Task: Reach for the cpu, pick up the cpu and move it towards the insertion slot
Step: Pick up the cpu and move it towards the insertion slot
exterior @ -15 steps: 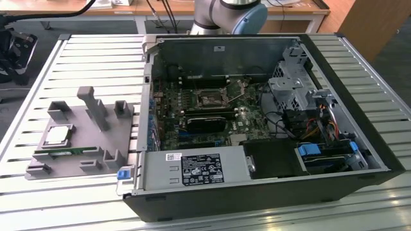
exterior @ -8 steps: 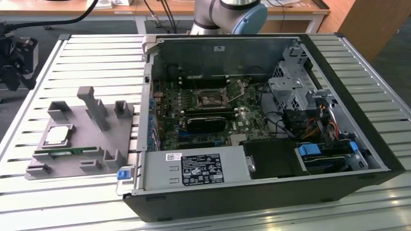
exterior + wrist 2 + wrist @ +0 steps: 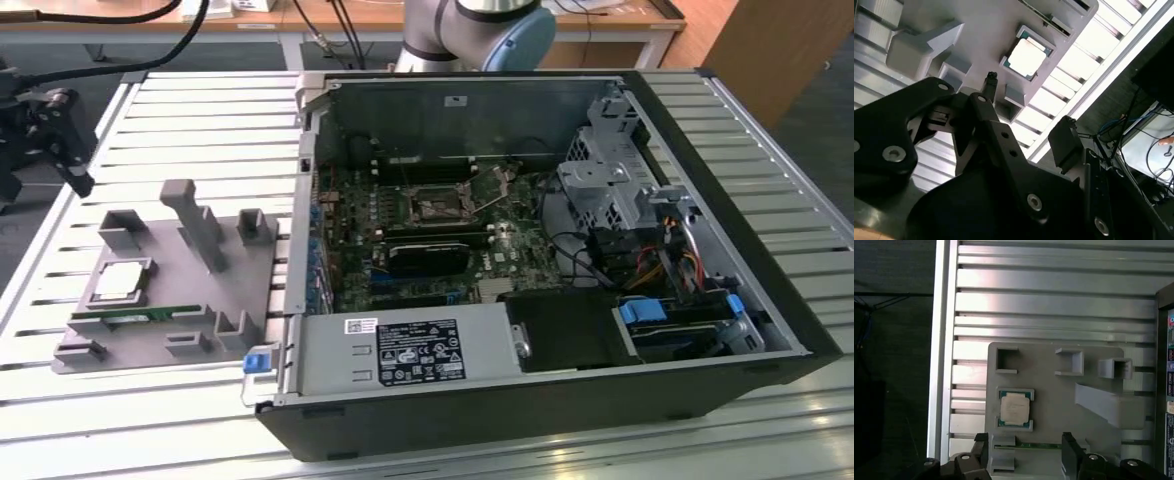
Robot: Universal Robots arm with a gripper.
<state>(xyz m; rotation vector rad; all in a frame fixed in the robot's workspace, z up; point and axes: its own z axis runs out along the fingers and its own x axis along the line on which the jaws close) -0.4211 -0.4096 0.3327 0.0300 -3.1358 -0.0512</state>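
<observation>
Reach step, nothing grasped yet. The small flat square cpu with the silvery-white metal top point(image 3: 1014, 408) lies flat in its recess on the grey plastic tray point(image 3: 1054, 400), which sits on the slatted aluminium table point(image 3: 200, 110) at the exterior view's left, just beside the open black computer case point(image 3: 747, 190). In the first wrist view the black end effector point(image 3: 1025, 440) hangs above the tray, fingers spread apart with nothing between them, so open and empty. It is near the tray's back-left corner rather than over the cpu itself, and looks well clear of the tray. The insertion slot, a dark square socket with a silvery frame on the green board point(image 3: 438, 206), is inside the case, well apart from the cpu. To do the reach well, I'd judge: centre over the cpu before descending and keep the approach vertical. The recess seems to have raised lips on two opposite edges of the cpu, so put the fingers on the two free edges; the finger spread looks roughly lined up for that. Keep the jaws wide until they straddle the chip. Watch the tall grey post point(image 3: 200, 225) near the recess and the memory stick alongside; a skewed descent could clip either. The chip is thin, so go low enough to catch its edges, not the top.
</observation>
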